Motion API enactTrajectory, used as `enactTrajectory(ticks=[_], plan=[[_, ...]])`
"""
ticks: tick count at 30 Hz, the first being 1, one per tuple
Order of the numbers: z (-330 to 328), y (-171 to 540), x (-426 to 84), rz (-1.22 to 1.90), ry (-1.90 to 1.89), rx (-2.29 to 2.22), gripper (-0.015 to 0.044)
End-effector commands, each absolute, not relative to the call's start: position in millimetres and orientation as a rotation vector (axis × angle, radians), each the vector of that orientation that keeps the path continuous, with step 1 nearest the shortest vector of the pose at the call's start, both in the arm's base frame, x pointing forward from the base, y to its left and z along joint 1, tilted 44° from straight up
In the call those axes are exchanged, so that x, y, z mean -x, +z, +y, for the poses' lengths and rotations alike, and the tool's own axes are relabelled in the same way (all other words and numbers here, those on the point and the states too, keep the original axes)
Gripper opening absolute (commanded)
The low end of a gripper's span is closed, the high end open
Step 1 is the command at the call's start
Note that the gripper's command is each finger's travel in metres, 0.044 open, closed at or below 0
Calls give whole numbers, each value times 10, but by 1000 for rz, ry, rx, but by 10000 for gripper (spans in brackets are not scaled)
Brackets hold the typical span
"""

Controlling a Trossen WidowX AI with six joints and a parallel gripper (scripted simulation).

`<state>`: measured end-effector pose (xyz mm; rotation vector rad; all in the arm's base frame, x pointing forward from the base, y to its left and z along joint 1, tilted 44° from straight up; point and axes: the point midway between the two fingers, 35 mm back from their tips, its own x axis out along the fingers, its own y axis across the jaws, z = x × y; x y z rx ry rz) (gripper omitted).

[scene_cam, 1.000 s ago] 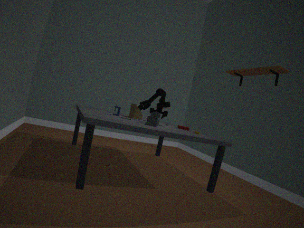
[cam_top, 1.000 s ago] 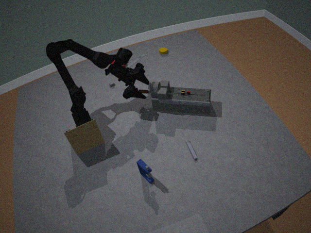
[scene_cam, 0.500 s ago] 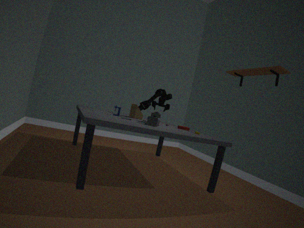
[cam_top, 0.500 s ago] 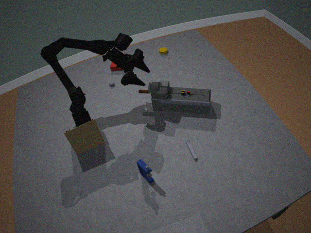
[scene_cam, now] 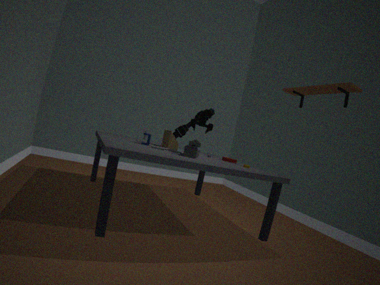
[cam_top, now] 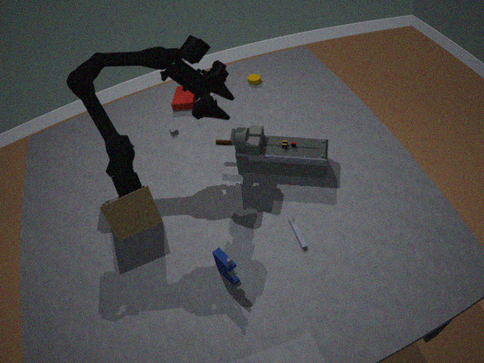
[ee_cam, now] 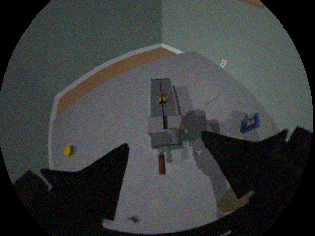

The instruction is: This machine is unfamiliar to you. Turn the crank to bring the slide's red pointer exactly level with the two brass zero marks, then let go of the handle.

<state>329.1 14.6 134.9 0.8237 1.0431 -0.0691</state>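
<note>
The grey machine stands on the table. Its crank's brown handle sticks out at the end nearest the arm. On the top slot, the red pointer sits a little past the brass zero marks, on the side away from the crank; they are not level. My gripper is open and empty, above and back from the handle, not touching it. The pointer is too small to see in the exterior view.
A tan block stands by the arm's base. A blue clamp-shaped object, a pale bar, a red block, a yellow disc and a small grey piece lie around the machine.
</note>
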Motion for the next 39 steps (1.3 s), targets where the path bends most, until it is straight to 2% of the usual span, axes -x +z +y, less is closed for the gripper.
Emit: enactTrajectory(ticks=[1,24,39], plan=[[73,1254,-3418,1061,14,-781,440],[-614,601,-3971,902,492,-559,440],[-251,206,-3930,899,496,-558,440]])
